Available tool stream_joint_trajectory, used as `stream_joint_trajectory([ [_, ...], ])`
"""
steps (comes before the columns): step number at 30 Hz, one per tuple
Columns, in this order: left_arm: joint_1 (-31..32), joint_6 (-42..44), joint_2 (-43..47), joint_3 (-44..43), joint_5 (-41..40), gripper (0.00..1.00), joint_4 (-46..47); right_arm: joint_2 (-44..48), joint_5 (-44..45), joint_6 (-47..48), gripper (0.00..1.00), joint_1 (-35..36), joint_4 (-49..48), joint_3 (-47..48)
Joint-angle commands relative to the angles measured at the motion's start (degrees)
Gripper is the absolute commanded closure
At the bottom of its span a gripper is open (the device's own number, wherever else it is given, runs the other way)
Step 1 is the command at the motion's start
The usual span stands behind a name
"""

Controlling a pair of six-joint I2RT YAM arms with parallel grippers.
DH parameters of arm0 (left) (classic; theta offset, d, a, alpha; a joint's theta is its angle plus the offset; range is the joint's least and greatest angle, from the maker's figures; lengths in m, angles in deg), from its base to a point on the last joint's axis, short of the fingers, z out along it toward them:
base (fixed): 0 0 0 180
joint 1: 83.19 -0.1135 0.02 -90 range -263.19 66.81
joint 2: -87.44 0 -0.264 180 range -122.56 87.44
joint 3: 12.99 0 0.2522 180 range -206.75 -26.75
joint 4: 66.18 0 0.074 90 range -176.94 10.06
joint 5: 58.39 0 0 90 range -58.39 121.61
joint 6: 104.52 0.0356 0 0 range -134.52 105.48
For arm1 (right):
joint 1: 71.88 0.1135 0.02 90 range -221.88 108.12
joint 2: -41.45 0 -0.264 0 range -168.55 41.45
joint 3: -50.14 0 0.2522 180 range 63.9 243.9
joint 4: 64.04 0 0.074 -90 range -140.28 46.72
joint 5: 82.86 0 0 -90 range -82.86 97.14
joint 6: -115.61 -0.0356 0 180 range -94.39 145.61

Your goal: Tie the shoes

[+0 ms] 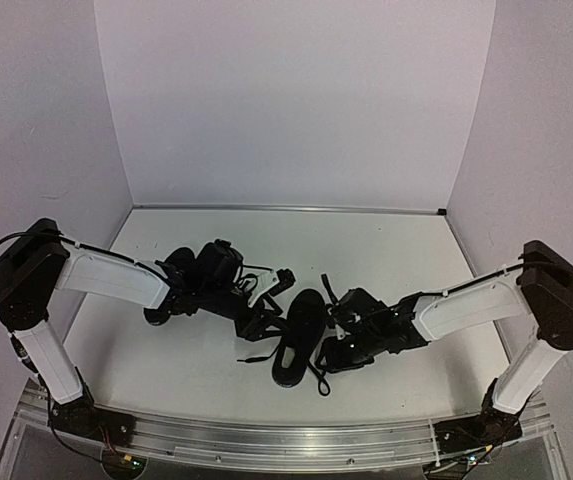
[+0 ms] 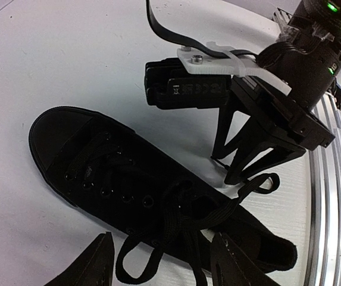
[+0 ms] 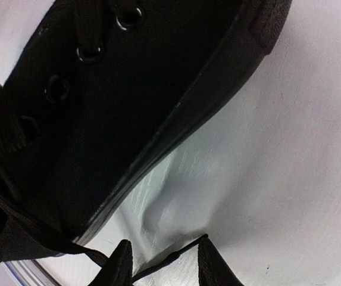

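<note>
Laces [image 2: 179,221] sprawl over 1 shoe [image 2: 93,158] beneath the released left gripper [image 2: 163,239], the right gripper [image 3: 164,247] released alongside.

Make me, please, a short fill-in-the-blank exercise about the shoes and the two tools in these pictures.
1. The shoes are ____ in colour.
2. The table under them is ____.
3. A thin lace passes ____ the fingers of the right tool.
4. The left tool is not shut but ____.
Missing words: black; white; between; open.
</note>
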Motion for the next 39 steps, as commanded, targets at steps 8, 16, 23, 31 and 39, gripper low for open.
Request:
stream_joint_trajectory([
  [8, -0.76, 2.48, -0.48, -2.47, 1.0, 0.51, -0.34, -3.92, 7.0, -1.18, 0.95, 3.53, 8.48, 1.32],
  [16, -1.66, 4.3, -0.75, -2.59, 1.89, 0.74, -2.52, 2.19, 11.4, -2.32, 1.0, 3.5, 11.17, 2.51],
  [23, -2.52, 4.5, -0.22, -1.87, 2.13, 0.98, -3.02, 11.55, 20.29, -5.05, 1.0, 0.12, 17.55, 0.7],
  [31, -3.11, 4.54, -0.19, -1.69, 1.36, 1.0, -3.44, 20.65, 20.95, -8.06, 1.0, -4.66, 18.51, -5.34],
  [39, -3.29, 4.52, 0.02, -0.89, 0.6, 1.0, -3.78, 19.78, 21.59, -11.65, 1.0, -5.6, 19.15, -8.02],
])
